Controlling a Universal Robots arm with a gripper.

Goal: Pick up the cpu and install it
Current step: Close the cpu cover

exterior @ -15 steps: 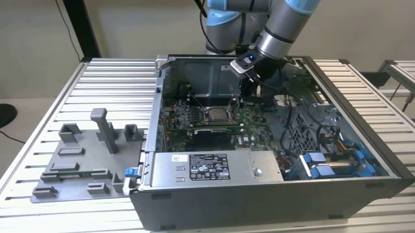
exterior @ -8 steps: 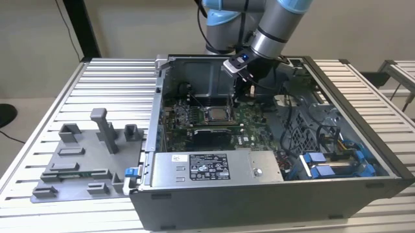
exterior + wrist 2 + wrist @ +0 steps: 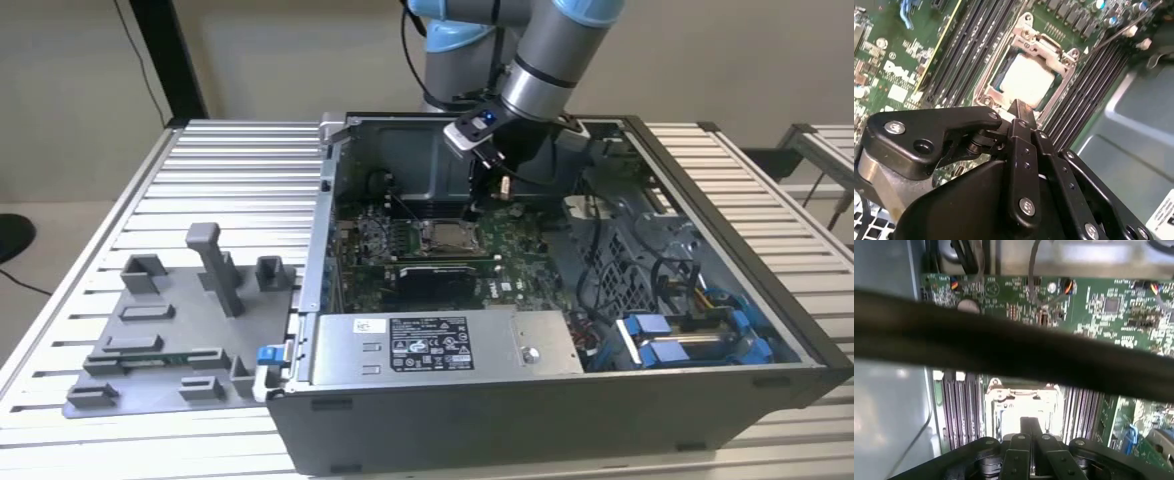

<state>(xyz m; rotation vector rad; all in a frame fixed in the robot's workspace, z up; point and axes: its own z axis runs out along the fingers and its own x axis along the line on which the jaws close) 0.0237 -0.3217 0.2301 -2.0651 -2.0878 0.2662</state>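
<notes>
Slatted worktop [image 3: 200,160], open case [image 3: 534,400]: claw [image 3: 1017,107] pinched together, empty, just above cpu [image 3: 1026,80] in socket [image 3: 1041,45]; risk of scratching or skewing it on downward slip.

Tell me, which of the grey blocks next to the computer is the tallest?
The slim grey post standing on the fixture plate; it rises far above the low blocks around it.

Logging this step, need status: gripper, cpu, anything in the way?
Gripper shut, empty, just above the socket. Cpu lying in socket, not touching gripper. Nothing between them.
</notes>
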